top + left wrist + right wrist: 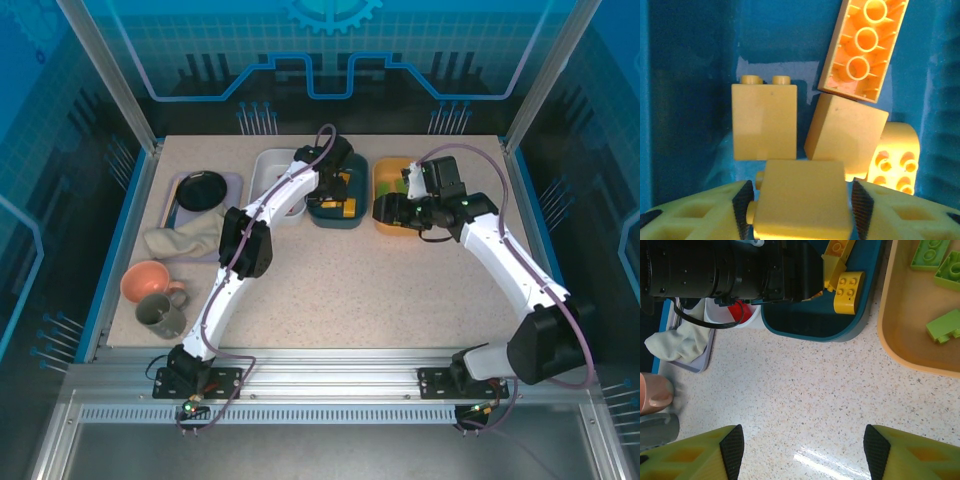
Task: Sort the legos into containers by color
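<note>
Three containers (pixel 335 223) side by side, far table (pixel 350 290); legos (pixel 347 209) inside.

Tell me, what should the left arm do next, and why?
Probably spread the left pincer wider and lift straight up. Its yellow brick is already down in the teal tub among other yellow bricks, so it looks sorted. Whether the pads grip it is unclear.

I'm seeing a black dish (pixel 201 190) sitting on a lavender tray (pixel 236 181) at the table's (pixel 350 290) far left, a pale cloth (pixel 180 240) draping its near edge, and a pink cup (pixel 146 282) and grey mug (pixel 160 316) standing together nearer.
</note>
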You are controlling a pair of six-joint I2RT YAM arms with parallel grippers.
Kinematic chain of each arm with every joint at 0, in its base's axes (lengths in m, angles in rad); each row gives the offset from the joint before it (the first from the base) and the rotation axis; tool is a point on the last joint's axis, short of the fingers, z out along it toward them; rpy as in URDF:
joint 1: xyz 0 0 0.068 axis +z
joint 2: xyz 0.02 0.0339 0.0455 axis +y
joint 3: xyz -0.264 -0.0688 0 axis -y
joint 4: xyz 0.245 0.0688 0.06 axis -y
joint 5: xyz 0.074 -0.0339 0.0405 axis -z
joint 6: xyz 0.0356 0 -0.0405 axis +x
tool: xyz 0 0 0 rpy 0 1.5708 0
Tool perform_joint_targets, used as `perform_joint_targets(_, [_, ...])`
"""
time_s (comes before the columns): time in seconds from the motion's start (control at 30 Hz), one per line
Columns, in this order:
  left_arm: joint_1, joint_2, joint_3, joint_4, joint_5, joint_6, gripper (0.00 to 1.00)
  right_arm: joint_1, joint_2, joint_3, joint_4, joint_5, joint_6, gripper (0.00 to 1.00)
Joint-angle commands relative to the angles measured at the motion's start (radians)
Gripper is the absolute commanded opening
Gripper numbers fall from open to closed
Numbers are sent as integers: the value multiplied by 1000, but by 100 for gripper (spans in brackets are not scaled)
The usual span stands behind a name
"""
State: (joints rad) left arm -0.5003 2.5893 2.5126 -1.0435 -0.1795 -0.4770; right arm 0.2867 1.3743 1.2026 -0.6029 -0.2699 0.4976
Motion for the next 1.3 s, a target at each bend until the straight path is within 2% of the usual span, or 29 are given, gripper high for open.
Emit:
perform_joint_targets(0.0, [-6, -20, 17, -41, -10, 7, 64, -16, -27, -17, -16, -12, 1, 67])
perform_joint_targets(0.27, [-30, -127, 15, -40, -18, -39, 68, -16, -60, -30, -13, -5, -3, 67])
perform_joint_targets(0.4, [-38, -257, -42, -37, -23, -117, 70, -17, -87, -20, -24, 8, -36, 67])
perform_joint_targets(0.5, [-32, -416, -201, -11, -29, -177, 74, -18, -126, -12, -27, 17, -75, 68])
perform_joint_targets(0.6, [-21, -620, -452, 71, -6, -219, 82, -24, -171, -15, -35, 46, -108, 71])
perform_joint_targets(0.63, [-11, -709, -561, 111, 16, -231, 97, -27, -186, -18, -39, 57, -116, 75])
perform_joint_targets(0.67, [1, -778, -661, 158, 59, -235, 99, -30, -198, -20, -46, 71, -122, 98])
perform_joint_targets(0.73, [42, -938, -887, 268, 173, -249, 99, -31, -230, -28, -81, 136, -137, 100])
perform_joint_targets(0.8, [74, -1065, -1032, 279, 197, -249, 99, -33, -267, -55, -87, 172, -148, 100])
perform_joint_targets(0.87, [87, -1178, -1150, 275, 162, -211, 99, -35, -298, -72, -103, 201, -163, 100])
perform_joint_targets(0.97, [92, -1322, -1302, 260, 23, -152, 99, -34, -332, -113, -138, 434, -83, 100])
perform_joint_targets(1.0, [90, -1361, -1352, 259, -55, -134, 99, -38, -339, -141, -132, 534, -57, 100])
perform_joint_targets(1.03, [82, -1393, -1398, 242, -200, -161, 99, -52, -354, -194, -86, 591, -68, 100])
perform_joint_targets(1.07, [76, -1418, -1442, 236, -334, -195, 99, -73, -374, -251, -12, 580, -109, 100])
perform_joint_targets(1.1, [76, -1452, -1502, 272, -462, -203, 99, -89, -398, -326, 75, 601, -142, 100])
perform_joint_targets(1.13, [77, -1492, -1579, 367, -519, -129, 99, -89, -425, -410, 191, 655, -181, 100])
perform_joint_targets(1.2, [82, -1566, -1743, 614, -557, 98, 99, -92, -440, -548, 386, 729, -266, 100])
perform_joint_targets(1.27, [116, -1603, -1844, 744, -550, 206, 99, -106, -424, -622, 490, 746, -316, 100])
